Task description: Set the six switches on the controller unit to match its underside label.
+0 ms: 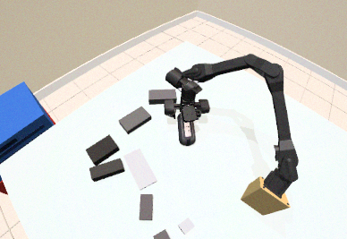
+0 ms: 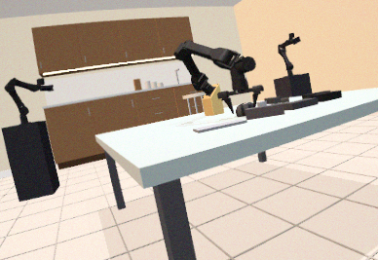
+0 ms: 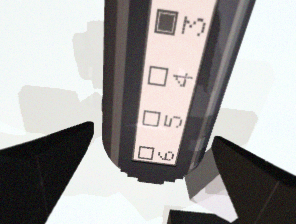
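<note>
The dark grey controller unit point(image 1: 187, 141) point(image 2: 240, 110) point(image 3: 114, 100) lies upside down on the bench, its pink label point(image 1: 188, 129) point(image 3: 167, 100) facing up. In the wrist view, square 3 is filled and squares 4, 5 and 6 are empty. Squares 1 and 2 are out of that view and too small to read in the top view. The rocker switches are hidden underneath. My gripper point(image 1: 188, 114) point(image 2: 244, 109) point(image 3: 153, 134) is open, with one finger on each side of the unit near its square 6 end. Gaps show between the fingers and the unit's sides in the wrist view.
A grey block point(image 1: 162, 97) point(image 2: 265, 110) lies close beside the gripper. Another grey block point(image 1: 135, 120), two darker blocks point(image 1: 102, 149) point(image 1: 107, 170) and a pale flat plate point(image 1: 140, 169) lie farther off. The arm stands on a yellow block point(image 1: 261, 197) point(image 2: 212, 106).
</note>
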`<state>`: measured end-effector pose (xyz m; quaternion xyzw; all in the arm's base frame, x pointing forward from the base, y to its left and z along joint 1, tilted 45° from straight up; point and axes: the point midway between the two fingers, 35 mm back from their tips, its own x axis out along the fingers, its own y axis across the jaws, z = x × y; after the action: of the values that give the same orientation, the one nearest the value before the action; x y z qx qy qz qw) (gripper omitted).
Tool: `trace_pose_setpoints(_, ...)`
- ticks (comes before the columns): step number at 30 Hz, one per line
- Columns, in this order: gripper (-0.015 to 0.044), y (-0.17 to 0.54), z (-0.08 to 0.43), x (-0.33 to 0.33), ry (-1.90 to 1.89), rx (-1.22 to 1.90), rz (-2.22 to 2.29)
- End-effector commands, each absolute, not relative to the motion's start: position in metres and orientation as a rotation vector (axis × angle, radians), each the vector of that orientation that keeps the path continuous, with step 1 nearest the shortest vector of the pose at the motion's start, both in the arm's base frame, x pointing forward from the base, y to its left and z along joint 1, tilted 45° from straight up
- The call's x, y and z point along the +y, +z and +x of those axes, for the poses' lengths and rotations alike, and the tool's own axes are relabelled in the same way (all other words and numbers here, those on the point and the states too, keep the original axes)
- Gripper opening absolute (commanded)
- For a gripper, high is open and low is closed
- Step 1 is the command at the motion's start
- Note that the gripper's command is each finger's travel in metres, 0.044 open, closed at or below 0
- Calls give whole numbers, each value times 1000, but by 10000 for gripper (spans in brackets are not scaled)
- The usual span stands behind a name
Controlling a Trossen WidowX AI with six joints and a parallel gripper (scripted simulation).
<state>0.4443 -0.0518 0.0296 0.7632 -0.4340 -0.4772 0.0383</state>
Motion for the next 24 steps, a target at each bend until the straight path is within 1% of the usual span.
trace_pose_setpoints(1,440,30,442,-49,-1464,-1330,2342)
trace_pose_setpoints(5,440,26,400,-10,-1470,-1329,2340)
trace_pose_setpoints(7,440,25,391,-3,-1470,-1330,2339)
trace_pose_setpoints(24,440,25,391,-3,-1470,-1330,2339)
